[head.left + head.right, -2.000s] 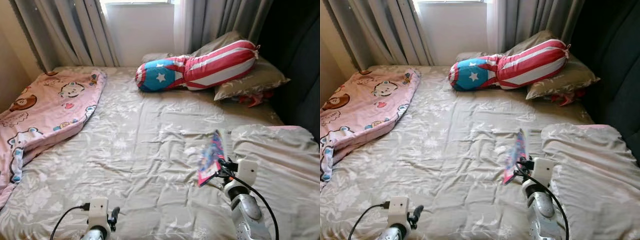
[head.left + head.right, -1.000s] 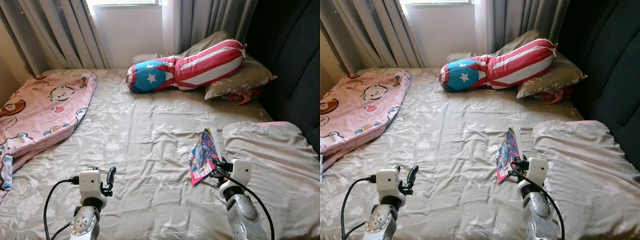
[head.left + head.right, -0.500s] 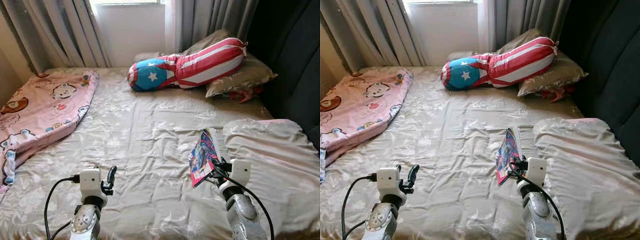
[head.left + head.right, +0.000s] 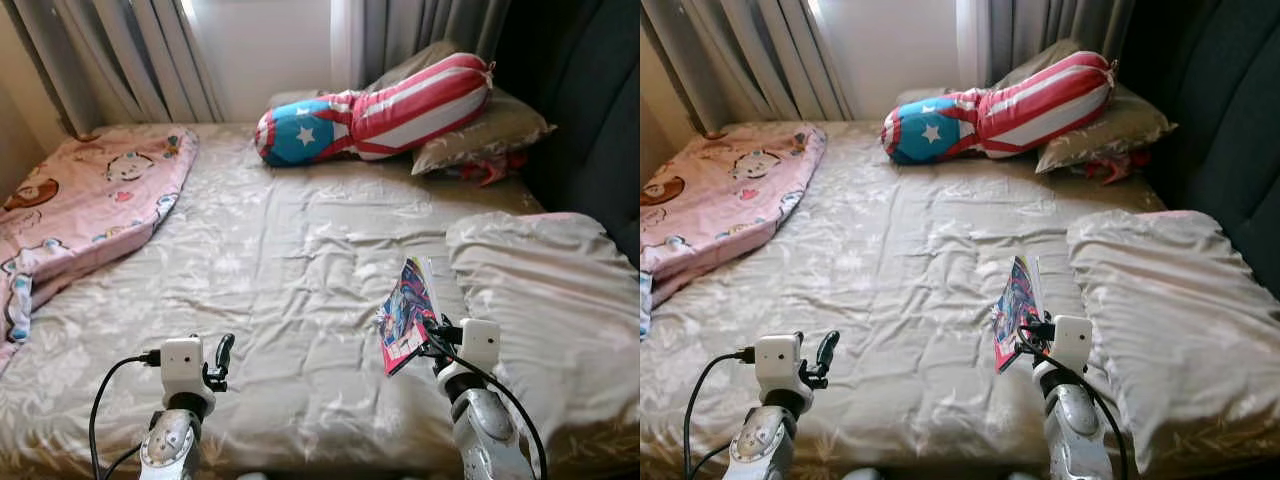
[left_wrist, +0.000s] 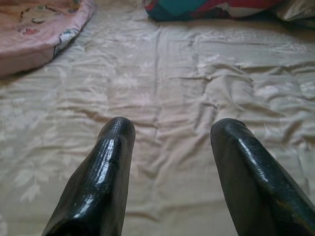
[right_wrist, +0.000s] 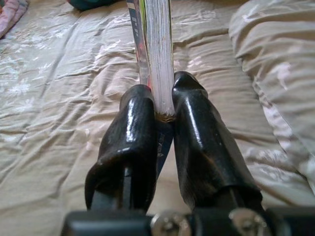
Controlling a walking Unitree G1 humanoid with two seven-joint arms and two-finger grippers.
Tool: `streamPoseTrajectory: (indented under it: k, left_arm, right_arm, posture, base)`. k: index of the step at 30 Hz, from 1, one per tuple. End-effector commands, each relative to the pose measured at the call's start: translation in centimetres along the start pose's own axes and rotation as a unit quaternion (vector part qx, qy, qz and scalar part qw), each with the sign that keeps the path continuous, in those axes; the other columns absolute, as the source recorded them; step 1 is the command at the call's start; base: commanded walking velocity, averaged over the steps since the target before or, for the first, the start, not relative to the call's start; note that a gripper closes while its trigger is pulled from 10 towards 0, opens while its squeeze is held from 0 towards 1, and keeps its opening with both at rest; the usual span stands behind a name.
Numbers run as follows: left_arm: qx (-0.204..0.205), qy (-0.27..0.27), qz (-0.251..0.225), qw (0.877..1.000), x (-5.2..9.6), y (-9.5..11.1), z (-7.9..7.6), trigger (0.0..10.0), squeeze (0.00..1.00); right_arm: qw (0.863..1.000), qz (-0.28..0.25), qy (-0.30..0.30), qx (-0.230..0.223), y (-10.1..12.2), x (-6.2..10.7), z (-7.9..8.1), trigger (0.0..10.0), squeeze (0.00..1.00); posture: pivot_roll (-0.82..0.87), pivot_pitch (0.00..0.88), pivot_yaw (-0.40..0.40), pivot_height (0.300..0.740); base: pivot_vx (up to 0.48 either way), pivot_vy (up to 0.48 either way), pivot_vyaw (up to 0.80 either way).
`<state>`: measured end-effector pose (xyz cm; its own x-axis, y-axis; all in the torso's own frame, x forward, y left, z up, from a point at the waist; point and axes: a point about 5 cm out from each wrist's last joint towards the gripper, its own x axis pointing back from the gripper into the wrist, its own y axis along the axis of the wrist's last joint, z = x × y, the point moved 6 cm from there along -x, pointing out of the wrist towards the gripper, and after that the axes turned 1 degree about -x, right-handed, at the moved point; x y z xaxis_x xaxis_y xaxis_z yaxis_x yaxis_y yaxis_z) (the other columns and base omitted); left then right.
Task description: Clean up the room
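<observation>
The thin, brightly coloured paperback comic book (image 4: 407,314) is off the bed and in the air, clamped by its lower edge in the right claw (image 6: 162,115). In the right wrist view both black fingers (image 6: 130,123) press flat against the book's covers, with the pale page block standing up between them. The book's long axis runs up and away from the claw, leaning a little toward the striped bolster, and its cover faces the robot's left.

Taking the beige flower-printed bedsheet (image 4: 280,260) as the landmark, the book hangs above the sheet's near right part, just beside the rumpled beige pillow (image 4: 550,290). Far across the sheet lie the red, white and blue star-and-stripe bolster cushion (image 4: 375,110) and, on the left edge, the pink cartoon-print blanket (image 4: 80,215).

The left claw (image 5: 167,162) hovers over the near left part of the sheet, its fingers spread apart and holding nothing.

Since the right arm already carries the book, the likely next step is to take it off the bed to wherever books belong; no such place is visible here.
</observation>
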<state>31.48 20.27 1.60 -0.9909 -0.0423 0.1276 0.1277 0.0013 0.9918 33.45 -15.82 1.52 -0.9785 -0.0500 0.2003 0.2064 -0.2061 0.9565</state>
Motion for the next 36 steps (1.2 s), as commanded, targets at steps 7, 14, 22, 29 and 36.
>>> streamPoseTrajectory:
  k: [7,14,22,29,36]
  left_arm:
    - [0.005,0.002,-0.002,1.0,0.0,0.2,0.0,10.0,0.0]
    - [0.006,0.001,-0.001,1.0,-0.1,0.3,0.0,10.0,0.0]
    - [0.008,-0.005,-0.006,1.0,-0.2,0.5,-0.2,10.0,0.0]
    - [0.008,-0.008,-0.007,1.0,-0.2,0.6,-0.3,10.0,0.0]
    - [0.007,-0.009,-0.008,1.0,-0.2,0.6,-0.3,10.0,0.0]
  right_arm:
    - [0.999,-0.026,0.018,-0.004,1.3,-0.3,0.8,10.0,0.0]
    - [0.999,-0.033,0.029,-0.008,1.6,-0.4,1.2,10.0,0.0]
    - [0.999,-0.035,0.034,-0.009,1.7,-0.4,1.4,10.0,0.0]
    - [0.999,-0.034,0.038,-0.009,1.7,-0.4,1.5,10.0,0.0]
    - [0.998,-0.033,0.049,-0.01,1.6,-0.4,2.0,10.0,0.0]
  posture:
    - [-0.02,0.0,0.021,0.644]
    - [-0.02,0.0,0.021,0.644]
    - [-0.02,0.0,0.024,0.644]
    - [-0.02,0.0,0.022,0.644]
    - [-0.02,0.0,0.023,0.644]
  base:
    - [0.0,0.0,0.0]
    - [0.0,0.0,0.0]
    - [0.172,0.0,0.0]
    - [0.373,0.0,0.0]
    - [0.399,0.0,0.0]
